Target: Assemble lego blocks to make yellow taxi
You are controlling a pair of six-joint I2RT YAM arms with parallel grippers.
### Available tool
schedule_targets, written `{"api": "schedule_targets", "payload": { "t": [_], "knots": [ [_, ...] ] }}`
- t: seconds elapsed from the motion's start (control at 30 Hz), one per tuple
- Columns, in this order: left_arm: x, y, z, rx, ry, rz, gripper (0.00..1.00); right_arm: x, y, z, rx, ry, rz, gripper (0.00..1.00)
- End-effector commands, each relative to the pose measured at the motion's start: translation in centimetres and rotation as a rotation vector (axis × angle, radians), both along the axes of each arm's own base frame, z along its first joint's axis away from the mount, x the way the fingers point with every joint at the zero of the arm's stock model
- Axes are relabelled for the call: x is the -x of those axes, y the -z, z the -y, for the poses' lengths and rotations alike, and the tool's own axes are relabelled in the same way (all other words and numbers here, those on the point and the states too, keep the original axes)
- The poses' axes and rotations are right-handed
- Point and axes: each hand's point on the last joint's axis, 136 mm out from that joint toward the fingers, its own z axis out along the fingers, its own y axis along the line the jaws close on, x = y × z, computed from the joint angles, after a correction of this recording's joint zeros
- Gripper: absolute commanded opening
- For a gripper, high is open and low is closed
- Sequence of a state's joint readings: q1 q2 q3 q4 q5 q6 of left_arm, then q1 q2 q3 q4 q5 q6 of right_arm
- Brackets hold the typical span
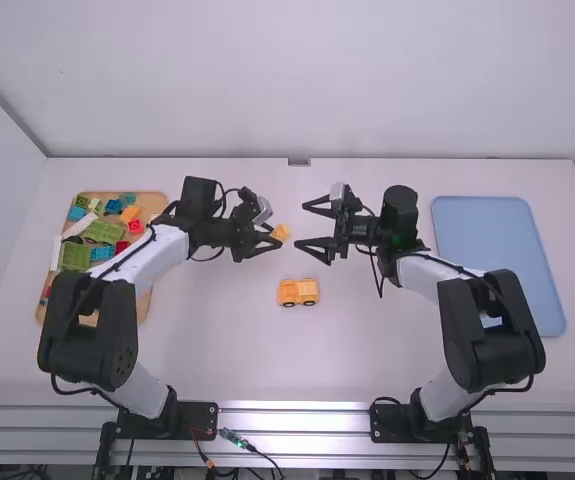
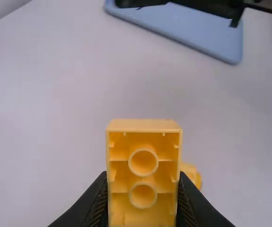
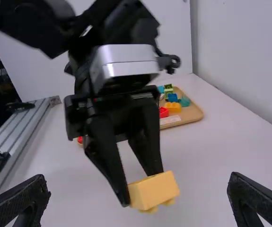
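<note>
Yellow lego taxi [image 1: 298,292], a small body on dark wheels, sits on the white desk [image 1: 227,350] just below the centre of the high view. Above it in that frame, the left end effector [image 1: 275,238] has its fingers closed on a yellow lego block [image 3: 154,190]; the left wrist view shows the block's hollow underside with two round tubes. The right end effector [image 1: 301,225], just right of the block in the high view, is open and empty, its fingers spread wide. At the left of the frame, partly behind the left arm, a wooden tray [image 1: 142,198] holds green, blue, red and orange pieces. A light blue tray [image 1: 497,250] lies at the right.
</note>
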State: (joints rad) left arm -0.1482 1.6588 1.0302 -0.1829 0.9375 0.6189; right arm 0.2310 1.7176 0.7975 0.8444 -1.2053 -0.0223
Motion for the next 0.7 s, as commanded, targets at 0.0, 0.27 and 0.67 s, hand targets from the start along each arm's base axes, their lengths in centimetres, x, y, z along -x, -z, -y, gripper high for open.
{"api": "schedule_targets", "payload": {
  "t": [0.0, 0.27, 0.67],
  "knots": [
    [1.8, -1.9, 0.8, 0.077, -0.013, -0.028, 0.02, 0.6, -1.6, 0.4, -0.033, -0.052, -0.08, 0.99],
    [4.3, -3.1, 1.6, 0.227, -0.027, 0.005, 0.02, 3.4, -1.0, -0.1, -0.042, -0.218, -0.05, 1.0],
    [5.2, -3.3, 1.7, 0.335, -0.045, 0.028, 0.02, 4.8, -0.7, -0.8, -0.048, -0.302, -0.043, 0.93]
  ]
}}
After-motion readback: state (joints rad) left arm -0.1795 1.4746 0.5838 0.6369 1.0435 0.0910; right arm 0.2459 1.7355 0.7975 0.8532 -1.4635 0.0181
